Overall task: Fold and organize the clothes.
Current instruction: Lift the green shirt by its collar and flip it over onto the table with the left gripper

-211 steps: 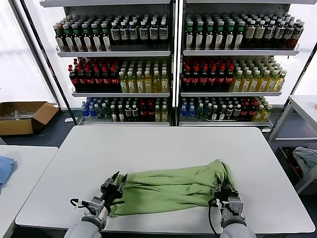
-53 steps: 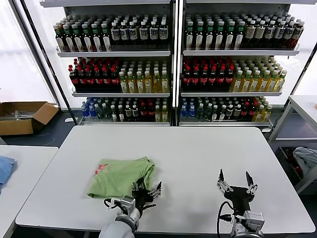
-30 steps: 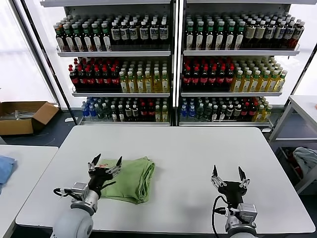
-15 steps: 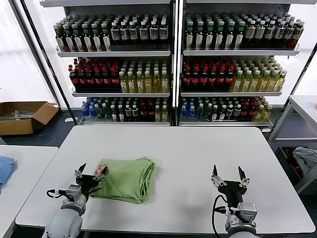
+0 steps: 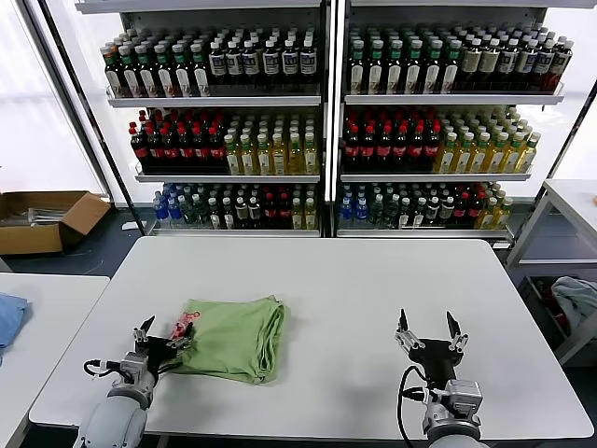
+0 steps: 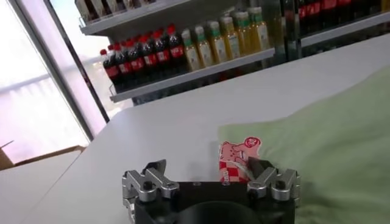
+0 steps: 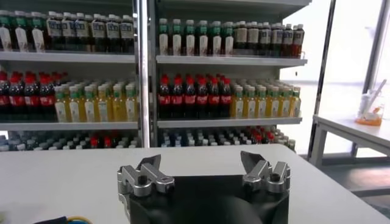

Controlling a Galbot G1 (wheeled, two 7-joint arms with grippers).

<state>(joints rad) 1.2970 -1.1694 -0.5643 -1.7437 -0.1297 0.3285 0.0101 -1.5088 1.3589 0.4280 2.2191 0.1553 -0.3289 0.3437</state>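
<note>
Green polo shirt [image 5: 233, 334] lay folded, left gripper [image 5: 156, 338] gaping empty at its nine-o'clock edge, right gripper [image 5: 429, 337] parked wide open; one careless nudge risked unfolding it.

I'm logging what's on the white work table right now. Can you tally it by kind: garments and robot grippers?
Folded green polo shirt: 1
Grippers: 2, the left gripper open at the shirt's printed corner, and the right gripper open, apart from the shirt
Total: 3
</note>
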